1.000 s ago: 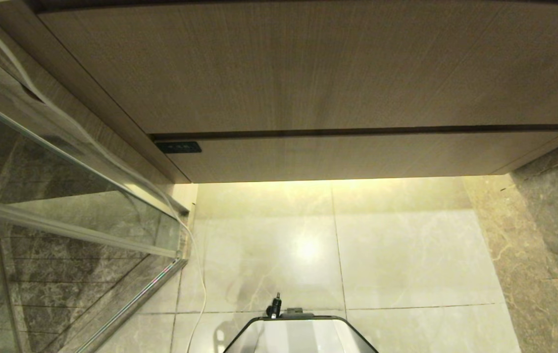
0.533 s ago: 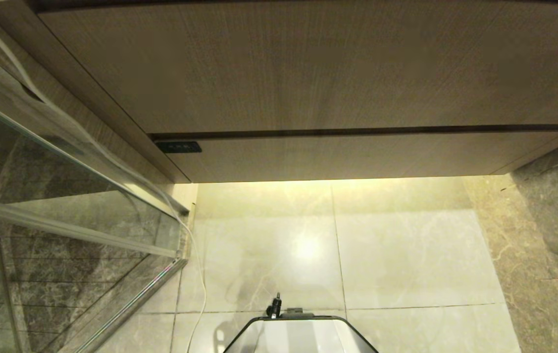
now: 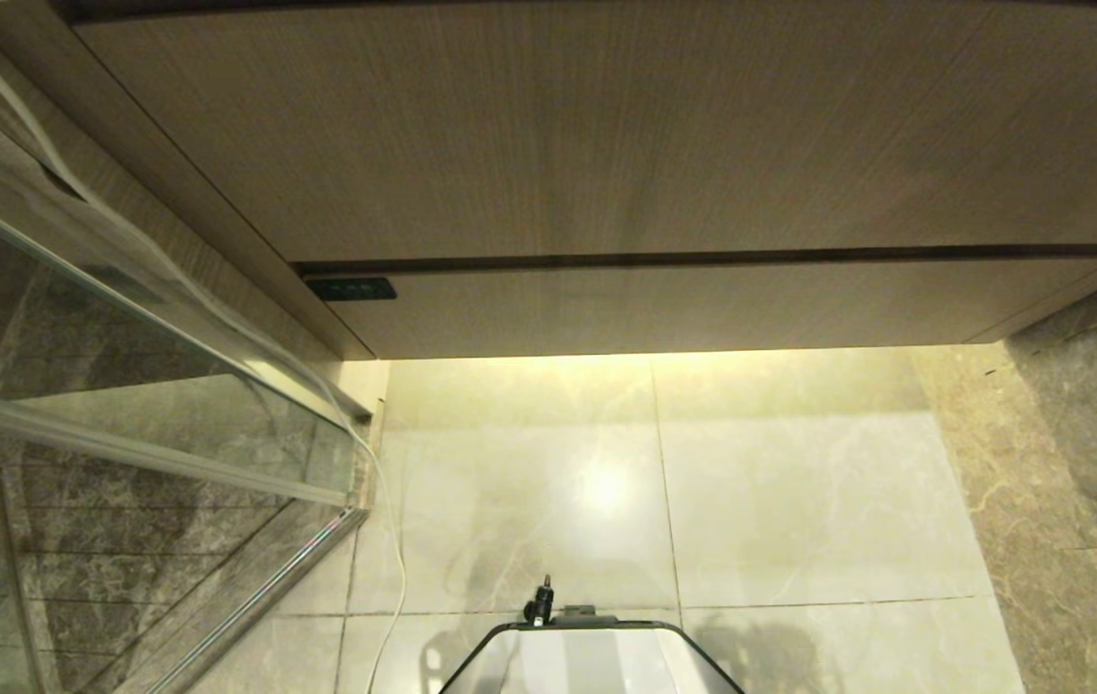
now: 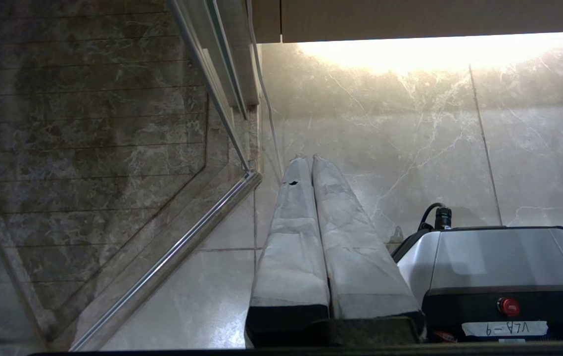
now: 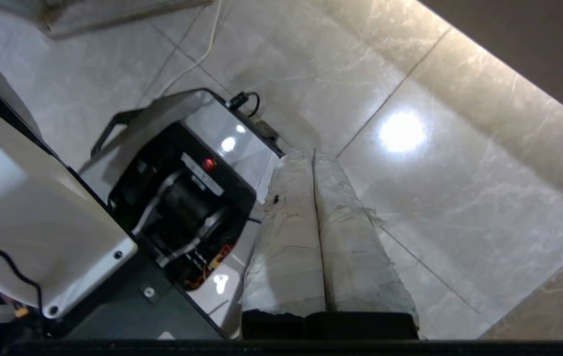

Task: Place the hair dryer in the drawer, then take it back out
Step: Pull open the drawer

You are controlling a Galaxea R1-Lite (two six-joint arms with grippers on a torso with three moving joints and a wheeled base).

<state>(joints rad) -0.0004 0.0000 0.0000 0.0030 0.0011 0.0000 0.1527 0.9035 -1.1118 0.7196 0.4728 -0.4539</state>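
The drawer [image 3: 703,308] is the lower, shallow wood-grain front with a small dark label [image 3: 351,288] at its left corner, and it is closed flush under the taller panel [image 3: 606,135]. The hair dryer is out of view in every frame. Neither arm shows in the head view. My left gripper [image 4: 306,157] hangs shut over the floor tiles beside the robot base, holding nothing. My right gripper [image 5: 308,152] is also shut and empty, pointing down at the glossy floor in front of the base.
A glass shower door [image 3: 124,386] with a metal rail stands at the left, and a thin white cable [image 3: 399,578] runs down beside it. The robot base [image 3: 592,655] fills the bottom centre. A dark marble wall [image 3: 1088,434] borders the right.
The head view has not shifted and the drawer stays closed. A faint shadow has appeared on the floor tiles just right of the base.
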